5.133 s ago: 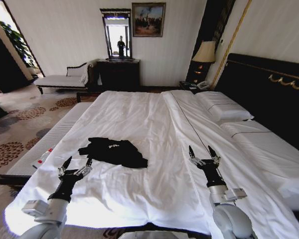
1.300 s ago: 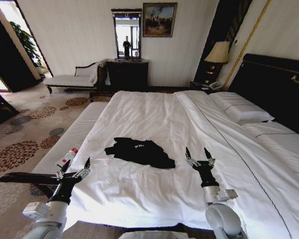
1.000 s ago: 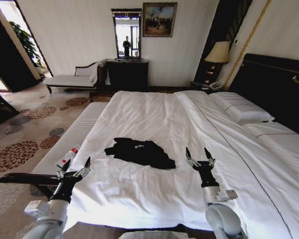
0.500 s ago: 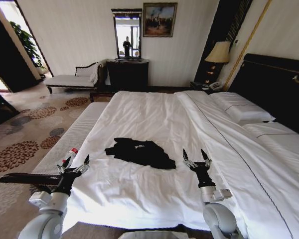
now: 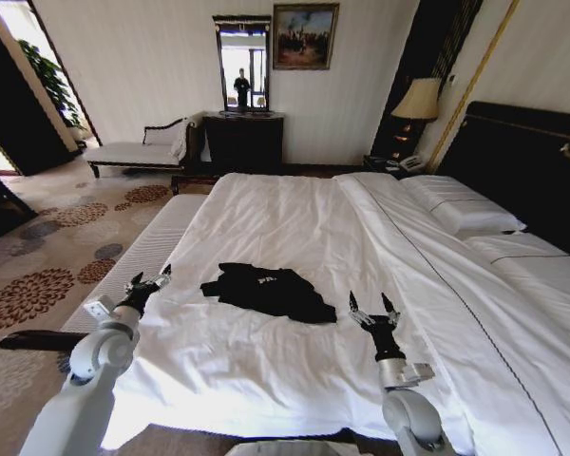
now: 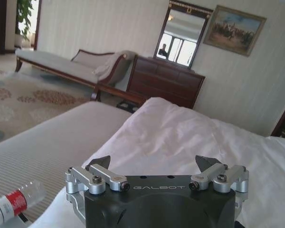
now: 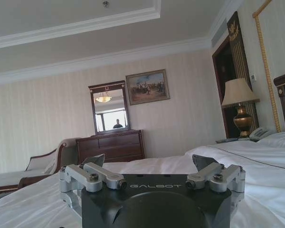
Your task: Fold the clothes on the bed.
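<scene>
The clothes, a crumpled black T-shirt with a little white lettering showing, lie on the bed toward its left side. My left gripper hovers open at the bed's left edge, a short way left of the shirt; in the left wrist view its fingers stand wide apart over the white sheet. To the right of the shirt, my right gripper points up, open and holding nothing. It shows open in the right wrist view too.
A long white-cushioned bench runs along the bed's left side, with a plastic bottle lying on it. Pillows and a dark headboard are at the right. A chaise longue, dresser and lamp line the far wall.
My left arm has come down and swung forward, carrying its open gripper from beside the bench to the bed's left edge. The right gripper moved down a little. The shirt has not moved.
</scene>
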